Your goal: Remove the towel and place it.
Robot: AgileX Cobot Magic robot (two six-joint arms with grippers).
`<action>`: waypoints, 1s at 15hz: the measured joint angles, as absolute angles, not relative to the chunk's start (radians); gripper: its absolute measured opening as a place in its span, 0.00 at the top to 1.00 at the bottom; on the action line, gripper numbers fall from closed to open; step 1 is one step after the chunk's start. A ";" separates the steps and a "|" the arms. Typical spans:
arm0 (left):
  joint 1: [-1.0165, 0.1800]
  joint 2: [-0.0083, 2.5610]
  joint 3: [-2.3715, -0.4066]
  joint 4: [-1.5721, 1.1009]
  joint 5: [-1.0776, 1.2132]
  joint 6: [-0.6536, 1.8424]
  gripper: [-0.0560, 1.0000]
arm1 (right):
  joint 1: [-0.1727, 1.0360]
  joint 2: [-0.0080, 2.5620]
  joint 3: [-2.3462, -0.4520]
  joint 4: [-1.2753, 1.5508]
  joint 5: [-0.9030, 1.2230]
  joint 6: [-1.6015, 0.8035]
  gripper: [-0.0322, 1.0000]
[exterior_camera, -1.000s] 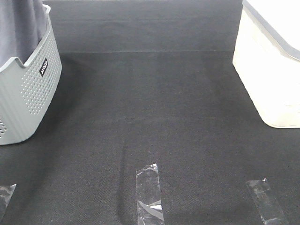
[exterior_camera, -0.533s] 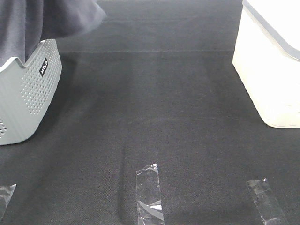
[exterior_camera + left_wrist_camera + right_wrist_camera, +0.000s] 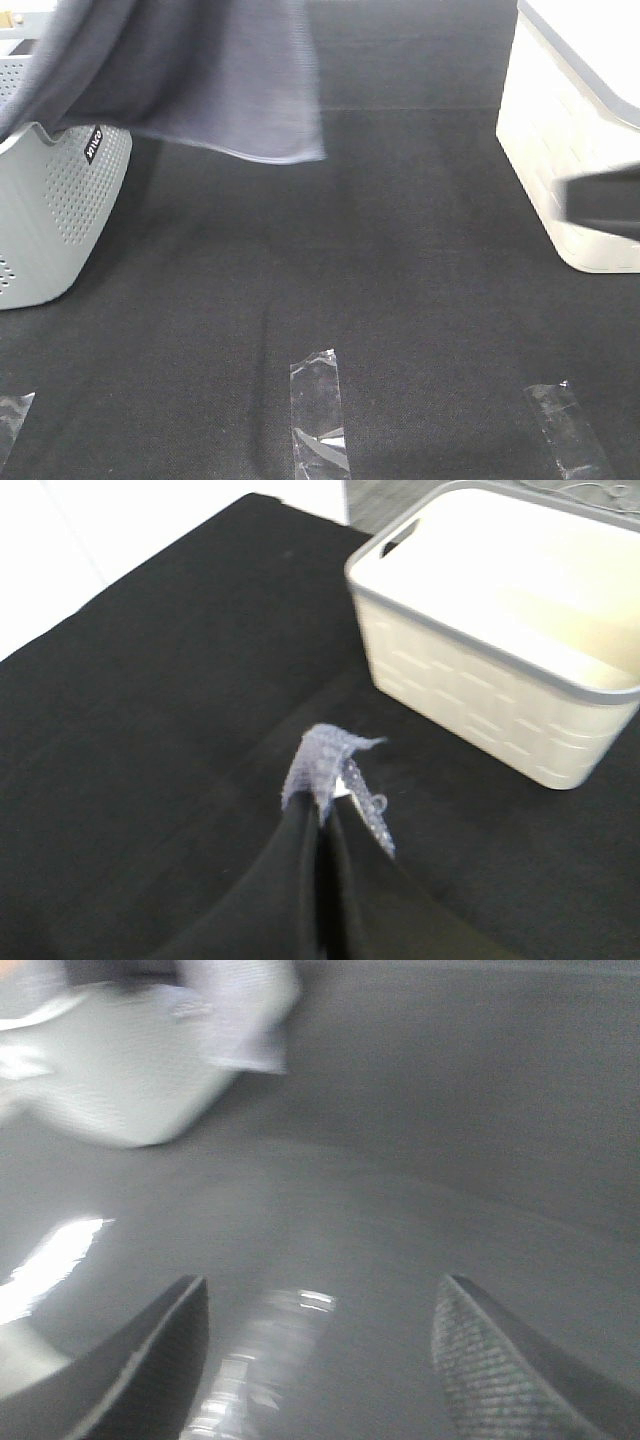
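The towel [image 3: 220, 90] was soft, matt slate-grey cloth, its corner showing a looped terry pile, while the basket [image 3: 60, 200] was matt grey plastic pierced with small holes. The table cover [image 3: 400, 280] was a black, matt, finely woven fabric carrying glossy clear tape strips [image 3: 318, 410]. The bin [image 3: 560, 170] was smooth cream plastic, and a pad [image 3: 485, 1365] of the right gripper [image 3: 322, 1290] looked finely knurled.
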State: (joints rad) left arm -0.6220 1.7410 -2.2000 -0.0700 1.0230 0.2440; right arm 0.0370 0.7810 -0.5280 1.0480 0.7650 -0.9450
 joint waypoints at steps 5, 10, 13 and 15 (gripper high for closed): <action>-0.758 1.741 -2.200 -0.075 1.024 0.244 0.95 | 0.037 1.134 -0.528 1.641 0.861 -1.626 0.25; -0.796 1.741 -2.200 -0.088 1.024 0.244 0.95 | 0.037 1.329 -0.558 1.729 0.956 -1.930 0.24; -0.796 1.741 -2.200 -0.128 1.024 0.244 0.95 | 0.037 1.442 -0.630 1.736 1.057 -1.945 0.24; -0.796 1.741 -2.200 -0.131 1.024 0.245 0.95 | 0.068 1.529 -0.695 1.739 1.079 -1.949 0.24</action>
